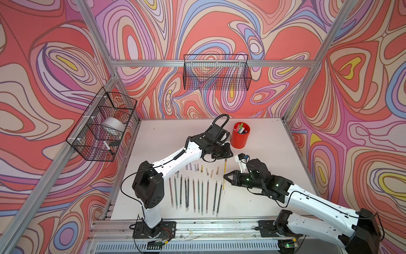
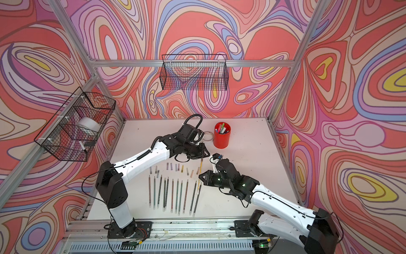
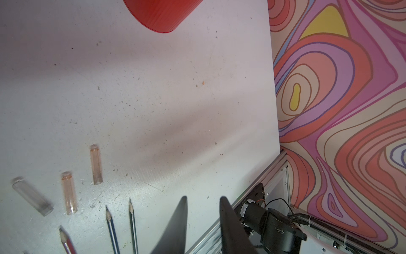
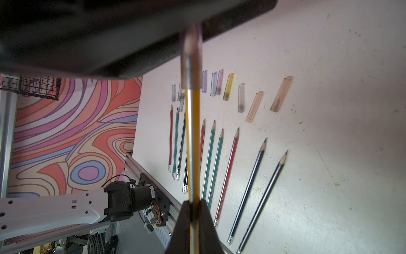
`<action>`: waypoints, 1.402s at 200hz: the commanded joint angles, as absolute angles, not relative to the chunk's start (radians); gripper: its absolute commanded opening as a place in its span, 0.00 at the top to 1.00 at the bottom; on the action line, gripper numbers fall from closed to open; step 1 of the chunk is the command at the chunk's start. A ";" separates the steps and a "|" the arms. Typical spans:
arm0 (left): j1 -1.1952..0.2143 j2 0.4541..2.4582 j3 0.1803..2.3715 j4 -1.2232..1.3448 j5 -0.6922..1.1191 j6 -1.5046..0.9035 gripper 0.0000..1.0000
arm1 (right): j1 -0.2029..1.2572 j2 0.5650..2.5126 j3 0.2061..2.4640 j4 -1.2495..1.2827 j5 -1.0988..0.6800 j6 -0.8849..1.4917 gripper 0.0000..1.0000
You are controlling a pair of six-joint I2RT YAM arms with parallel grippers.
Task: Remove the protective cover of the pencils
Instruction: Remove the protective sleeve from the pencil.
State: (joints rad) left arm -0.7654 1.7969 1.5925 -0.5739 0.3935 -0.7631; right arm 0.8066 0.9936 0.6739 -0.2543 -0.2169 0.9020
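Observation:
My right gripper (image 1: 224, 176) (image 4: 194, 201) is shut on the shaft of a yellow striped pencil (image 1: 225, 167) (image 4: 192, 143) and holds it above the table. A clear protective cover (image 4: 190, 61) sits on the pencil's tip. In the right wrist view the dark fingers of my left gripper (image 1: 228, 155) (image 3: 203, 199) close around that cover. The left wrist view shows only a narrow gap between the fingertips, and the cover is hidden there. Several bare pencils (image 1: 193, 193) (image 4: 226, 171) lie in a row near the front. Several loose covers (image 1: 197, 168) (image 3: 96, 165) lie just beyond their tips.
A red cup (image 1: 240, 135) of markers stands at the back of the white table (image 1: 263, 154), with a tape roll (image 2: 207, 135) beside it. Wire baskets hang on the back wall (image 1: 216, 72) and the left wall (image 1: 103, 125). An aluminium rail runs along the front edge.

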 commanded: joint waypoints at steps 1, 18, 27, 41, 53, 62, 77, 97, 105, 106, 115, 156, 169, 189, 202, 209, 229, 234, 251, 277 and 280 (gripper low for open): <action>-0.770 1.808 1.617 -0.558 0.398 -0.770 0.89 | 0.812 0.997 0.704 -0.249 -0.212 0.888 1.00; -0.770 1.807 1.615 -0.560 0.398 -0.765 0.91 | 0.812 0.990 0.704 -0.257 -0.206 0.888 1.00; -0.770 1.808 1.615 -0.560 0.398 -0.763 0.92 | 0.813 0.983 0.709 -0.269 -0.197 0.886 1.00; -0.770 1.809 1.614 -0.565 0.395 -0.758 0.95 | 0.812 0.972 0.719 -0.302 -0.175 0.880 0.96; -0.770 1.808 1.615 -0.570 0.391 -0.753 0.96 | 0.813 0.962 0.727 -0.331 -0.152 0.879 0.83; -0.770 1.809 1.618 -0.573 0.388 -0.749 0.96 | 0.812 0.955 0.727 -0.343 -0.138 0.881 0.74; -0.769 1.809 1.621 -0.575 0.387 -0.747 0.96 | 0.812 0.953 0.724 -0.351 -0.125 0.891 0.64; -0.770 1.810 1.626 -0.575 0.391 -0.749 0.96 | 0.812 0.972 0.729 -0.356 -0.122 0.899 0.59; -0.770 1.811 1.629 -0.576 0.392 -0.749 0.96 | 0.813 0.982 0.730 -0.352 -0.125 0.903 0.59; -0.770 1.811 1.629 -0.576 0.392 -0.749 0.97 | 0.813 0.983 0.731 -0.351 -0.125 0.903 0.59; -0.770 1.811 1.631 -0.573 0.398 -0.749 0.97 | 0.812 0.995 0.732 -0.345 -0.129 0.905 0.63; -0.770 1.813 1.637 -0.573 0.400 -0.750 0.97 | 0.811 1.013 0.721 -0.339 -0.131 0.916 0.91; -0.770 1.818 1.642 -0.573 0.406 -0.750 0.97 | 0.812 1.006 0.710 -0.334 -0.134 0.919 0.96; -0.770 1.826 1.658 -0.587 0.394 -0.743 0.98 | 0.812 0.991 0.697 -0.336 -0.144 0.926 1.00; -0.770 1.835 1.670 -0.596 0.381 -0.738 0.98 | 0.814 0.977 0.683 -0.342 -0.150 0.936 1.00; -0.770 1.842 1.677 -0.599 0.375 -0.737 0.99 | 0.814 0.967 0.672 -0.345 -0.153 0.945 1.00; -0.770 1.864 1.704 -0.612 0.358 -0.733 0.99 | 0.816 0.940 0.622 -0.354 -0.159 0.981 1.00; -0.770 1.869 1.707 -0.611 0.352 -0.735 1.00 | 0.817 0.934 0.606 -0.353 -0.164 0.990 1.00; -0.769 1.882 1.718 -0.601 0.339 -0.734 1.00 | 0.824 0.911 0.554 -0.353 -0.168 1.021 1.00; -0.761 1.919 1.756 -0.622 0.312 -0.729 1.00 | 0.833 0.884 0.501 -0.358 -0.169 1.058 1.00; -0.760 1.923 1.760 -0.623 0.310 -0.729 1.00 | 0.835 0.883 0.499 -0.360 -0.167 1.060 1.00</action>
State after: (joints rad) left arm -0.7742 1.8999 1.7027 -0.6022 0.3534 -0.7387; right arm 0.8326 0.8959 0.5465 -0.2935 -0.1791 0.9936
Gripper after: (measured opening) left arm 0.117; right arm 0.084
